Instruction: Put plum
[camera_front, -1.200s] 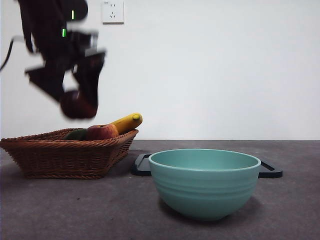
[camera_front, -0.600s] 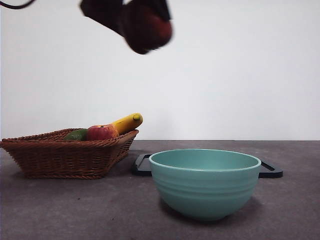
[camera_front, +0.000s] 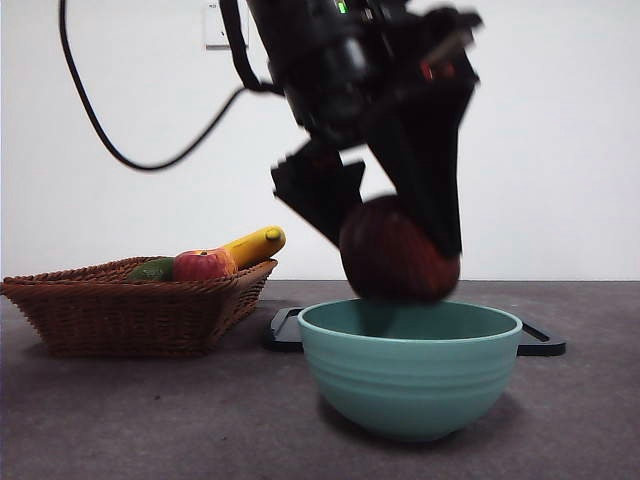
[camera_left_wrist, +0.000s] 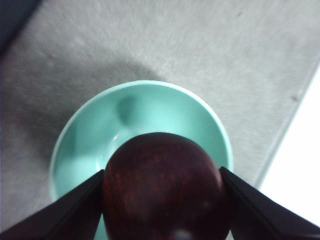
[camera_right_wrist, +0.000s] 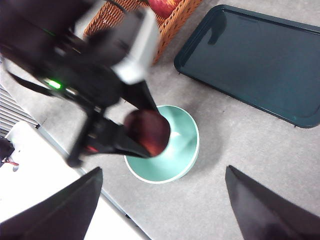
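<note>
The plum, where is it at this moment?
The plum is held between the left gripper fingers, just above the green bowl, right of the wicker basket in the front view.

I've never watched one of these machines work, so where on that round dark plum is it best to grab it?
Across its widest middle, coming from above: the plum is round and smooth, so jaws on opposite flanks hold best. The left gripper grips it that way over the teal bowl.

Black arm (camera_front: 350, 60), green lights, looping black cable (camera_front: 110, 140).
</note>
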